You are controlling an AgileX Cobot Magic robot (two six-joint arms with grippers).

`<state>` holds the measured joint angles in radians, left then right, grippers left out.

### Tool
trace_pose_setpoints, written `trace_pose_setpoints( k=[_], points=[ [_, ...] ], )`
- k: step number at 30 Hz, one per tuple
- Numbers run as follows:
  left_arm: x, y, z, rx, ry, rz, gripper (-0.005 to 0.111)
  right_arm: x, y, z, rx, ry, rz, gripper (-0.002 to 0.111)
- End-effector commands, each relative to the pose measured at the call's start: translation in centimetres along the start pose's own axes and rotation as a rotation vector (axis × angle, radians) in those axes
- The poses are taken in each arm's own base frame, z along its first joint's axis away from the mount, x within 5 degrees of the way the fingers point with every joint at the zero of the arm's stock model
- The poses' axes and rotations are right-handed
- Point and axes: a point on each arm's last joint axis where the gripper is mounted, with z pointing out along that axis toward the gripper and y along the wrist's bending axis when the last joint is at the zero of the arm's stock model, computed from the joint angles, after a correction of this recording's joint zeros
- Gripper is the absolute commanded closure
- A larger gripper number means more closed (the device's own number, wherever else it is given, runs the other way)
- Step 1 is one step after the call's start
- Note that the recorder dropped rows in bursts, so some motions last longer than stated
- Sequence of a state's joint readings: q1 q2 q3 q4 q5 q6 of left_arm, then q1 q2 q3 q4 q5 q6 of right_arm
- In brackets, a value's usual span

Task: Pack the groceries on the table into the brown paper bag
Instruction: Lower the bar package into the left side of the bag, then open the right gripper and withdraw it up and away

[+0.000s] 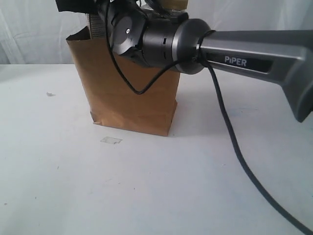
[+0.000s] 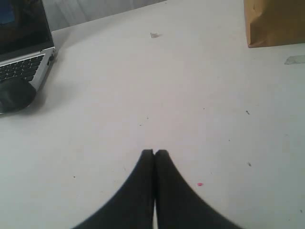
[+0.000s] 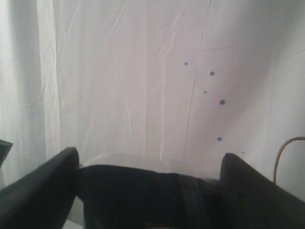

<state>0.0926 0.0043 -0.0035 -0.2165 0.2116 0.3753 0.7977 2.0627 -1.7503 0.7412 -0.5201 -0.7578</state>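
Note:
The brown paper bag (image 1: 124,93) stands upright on the white table (image 1: 161,186), and its corner shows in the left wrist view (image 2: 274,21). My right arm (image 1: 161,41) reaches across above the bag's open top; its fingers are cut off by the top edge of the exterior view. In the right wrist view my right gripper (image 3: 150,155) is open around a dark navy packet (image 3: 143,195) that spans the gap from finger to finger. My left gripper (image 2: 154,151) is shut and empty, low over bare table. No other groceries are in view.
A laptop (image 2: 21,45) and a black mouse (image 2: 14,93) sit at the table's edge in the left wrist view. A small clear scrap of tape (image 1: 111,140) lies in front of the bag. The right arm's black cable (image 1: 234,142) trails across the table. White curtain behind.

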Motion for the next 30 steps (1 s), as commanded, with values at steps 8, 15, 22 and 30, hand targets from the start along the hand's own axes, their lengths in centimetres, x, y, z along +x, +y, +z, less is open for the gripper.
trace_pose_setpoints(
  k=[8,15,22,30],
  points=[
    [0.1,-0.1,0.0,0.007,-0.005,0.0,0.107,-3.5,-0.1,-0.9,-0.007,-0.065,0.021,0.034],
    [0.1,-0.1,0.0,0.007,-0.005,0.0,0.107,-5.0,0.0,-1.5,-0.038,-0.065,0.031,0.034],
    [0.1,-0.1,0.0,0.007,-0.005,0.0,0.107,-4.8,0.2,-1.5,-0.056,-0.047,0.03,0.034],
    [0.1,-0.1,0.0,0.007,-0.005,0.0,0.107,-4.8,0.2,-1.5,-0.055,-0.048,0.03,0.034]
  ],
)
